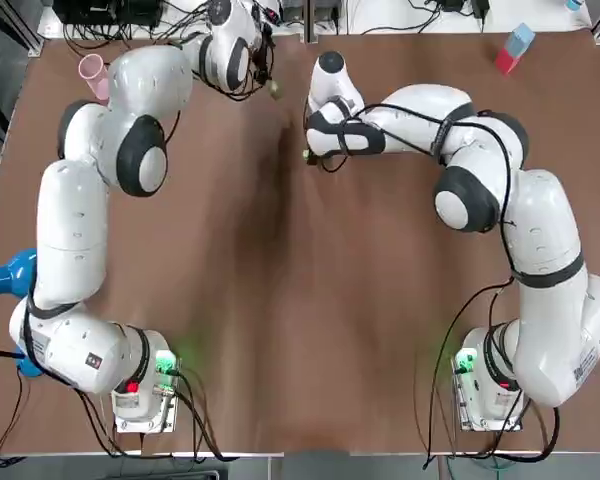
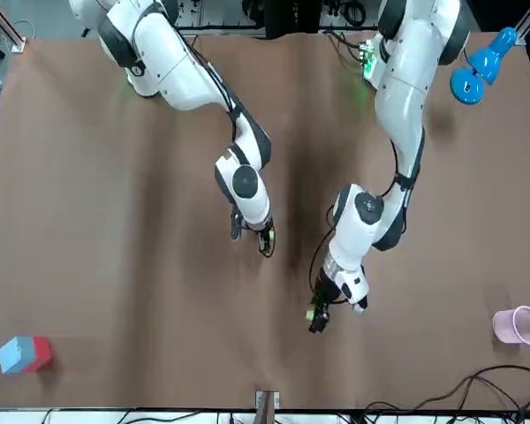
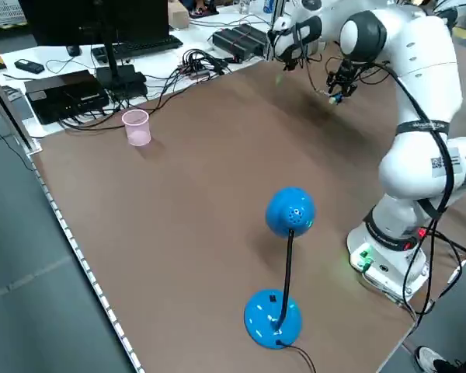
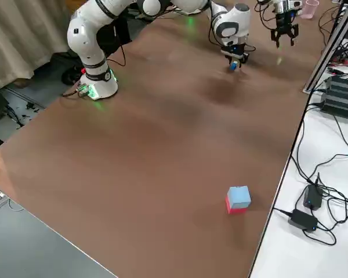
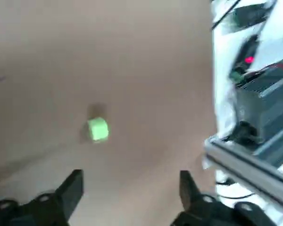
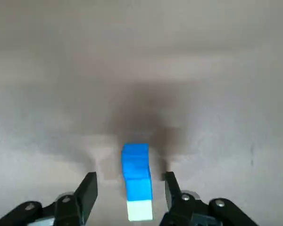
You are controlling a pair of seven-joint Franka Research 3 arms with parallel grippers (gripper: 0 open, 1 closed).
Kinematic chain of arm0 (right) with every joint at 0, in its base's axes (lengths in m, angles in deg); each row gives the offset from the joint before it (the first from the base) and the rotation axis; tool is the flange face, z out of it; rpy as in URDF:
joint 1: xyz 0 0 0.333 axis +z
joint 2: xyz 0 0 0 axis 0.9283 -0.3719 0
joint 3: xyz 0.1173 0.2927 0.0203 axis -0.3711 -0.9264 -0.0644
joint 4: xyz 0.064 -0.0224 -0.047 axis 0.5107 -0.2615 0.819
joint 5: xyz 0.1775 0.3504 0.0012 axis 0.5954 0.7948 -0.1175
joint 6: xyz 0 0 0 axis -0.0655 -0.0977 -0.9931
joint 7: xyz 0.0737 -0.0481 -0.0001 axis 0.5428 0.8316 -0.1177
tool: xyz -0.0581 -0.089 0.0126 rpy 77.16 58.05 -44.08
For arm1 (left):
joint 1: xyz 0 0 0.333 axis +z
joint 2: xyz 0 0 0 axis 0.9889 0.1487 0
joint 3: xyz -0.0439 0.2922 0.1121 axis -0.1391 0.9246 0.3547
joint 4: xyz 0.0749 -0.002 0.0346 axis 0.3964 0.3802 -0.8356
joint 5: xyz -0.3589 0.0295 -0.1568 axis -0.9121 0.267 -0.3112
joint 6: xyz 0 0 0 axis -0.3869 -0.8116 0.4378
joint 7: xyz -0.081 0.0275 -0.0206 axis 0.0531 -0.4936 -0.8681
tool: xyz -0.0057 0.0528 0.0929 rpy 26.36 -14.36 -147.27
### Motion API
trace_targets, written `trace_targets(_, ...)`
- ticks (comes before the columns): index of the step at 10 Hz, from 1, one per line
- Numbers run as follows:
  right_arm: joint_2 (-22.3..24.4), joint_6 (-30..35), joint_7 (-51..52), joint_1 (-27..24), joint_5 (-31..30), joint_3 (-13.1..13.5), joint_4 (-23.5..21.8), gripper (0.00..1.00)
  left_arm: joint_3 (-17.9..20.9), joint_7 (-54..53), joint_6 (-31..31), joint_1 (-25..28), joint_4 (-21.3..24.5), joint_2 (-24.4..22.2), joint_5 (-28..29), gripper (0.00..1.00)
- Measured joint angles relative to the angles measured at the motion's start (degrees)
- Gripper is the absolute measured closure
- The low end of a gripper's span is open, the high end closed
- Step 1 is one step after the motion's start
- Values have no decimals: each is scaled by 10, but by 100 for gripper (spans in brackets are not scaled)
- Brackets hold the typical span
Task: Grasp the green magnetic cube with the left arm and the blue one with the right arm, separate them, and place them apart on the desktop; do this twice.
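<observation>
The green cube (image 5: 98, 129) lies on its own on the brown desktop (image 1: 280, 300), touching nothing. In my left wrist feed it sits out beyond the fingertips, not between them. The left gripper (image 5: 130, 176) hangs above it with its jaws spread wide and nothing in them.

The blue cube (image 6: 136, 172) is apart from that green one, toward the middle of the far half of the table. It stands between the fingers of the right gripper (image 6: 130, 178). I see bare table on both sides of the cube, so I read those jaws as parted and not pinching it. I cannot tell for certain whether the cube's base is fully down on the surface.

I judge a second green cube to be still joined to the blue at the right gripper, with that pair yet to be grasped and separated. Whether this is the first or the second round, I cannot tell from here.

The next move calls for moving the left arm over to the right gripper to take the green cube still joined to the blue, while the right arm stays low. The pink cup (image 1: 91, 70) and the blue-and-red block (image 1: 513, 48) are well apart, near the far corners.
</observation>
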Motion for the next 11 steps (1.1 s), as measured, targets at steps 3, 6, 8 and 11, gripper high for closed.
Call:
trace_targets(3,8,1,2,-8,0,0,-16,44,-1,37,-137,-30,11,-37,0,0)
trace_targets(6,12,2,2,-8,0,0,-17,68,-1,128,-190,-52,35,-35,-1,2)
trace_targets(8,14,2,1,-7,0,-1,-20,77,-4,168,-197,-62,53,-32,-12,12)
trace_targets(11,17,2,1,-7,0,-1,-24,77,-5,179,-196,-98,58,-18,-42,18)
